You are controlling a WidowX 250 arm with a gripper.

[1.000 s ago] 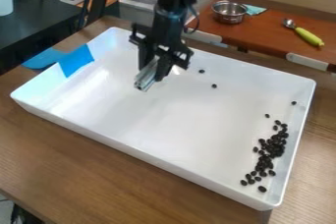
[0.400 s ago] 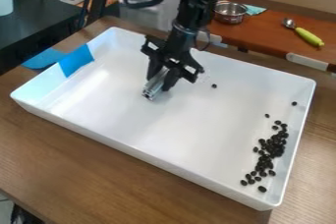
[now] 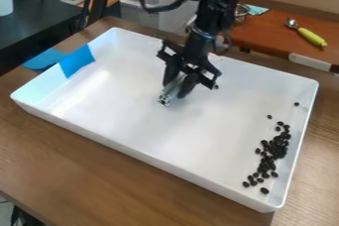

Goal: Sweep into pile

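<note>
Black fingers of the gripper (image 3: 177,87) are closed on a silvery tool (image 3: 169,93), tilted, its lower end to the picture's lower left. Dark beans (image 3: 274,149) lie well apart from the gripper, loosely heaped to its lower right, along the right wall of the white tray (image 3: 142,153); 1 stray bean (image 3: 216,86) sits just beside the gripper, on its right. Blue tape (image 3: 77,61) crosses the tray wall to the gripper's left, and the wooden table (image 3: 86,170) runs below.
</note>
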